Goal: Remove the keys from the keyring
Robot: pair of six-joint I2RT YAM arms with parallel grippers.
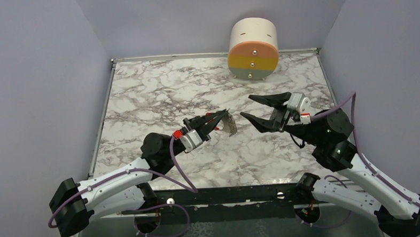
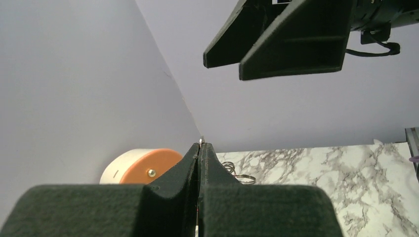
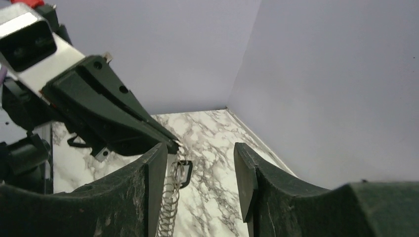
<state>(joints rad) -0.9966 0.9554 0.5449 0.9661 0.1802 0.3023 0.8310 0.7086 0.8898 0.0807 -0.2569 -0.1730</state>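
One marble table (image 1: 143, 100) fills the middle of the top view, with plain walls around it. Two arms reach in from the bottom edge: the left arm (image 1: 114, 187) from the lower left and the right arm (image 1: 360, 181) from the lower right. One drum (image 1: 252, 42) lies on its side at the upper centre. Its body is cream, and its round face is banded orange, yellow and grey-green with three small studs in a row.

There are two grippers, and they meet tip to tip near the centre without touching. The left gripper (image 1: 222, 113) has its jaws pressed fully together, pinching the keys (image 1: 230, 124) at its tip. In its own wrist view, a speck of metal pokes out above the closed fingertips. The right gripper (image 1: 246, 106) stands just right of the bunch with its jaws spread wide and nothing held between them.

The bunch counts two pieces. One red piece (image 1: 211, 114) shows beneath the left fingers, and one silvery strip (image 3: 169, 207) hangs from their tip at the lower centre of the right wrist view.

One keyring (image 3: 187, 173), a small dark loop, sits just right of the strip's top, under the left gripper's tip. Whether it is threaded through the strip cannot be told.
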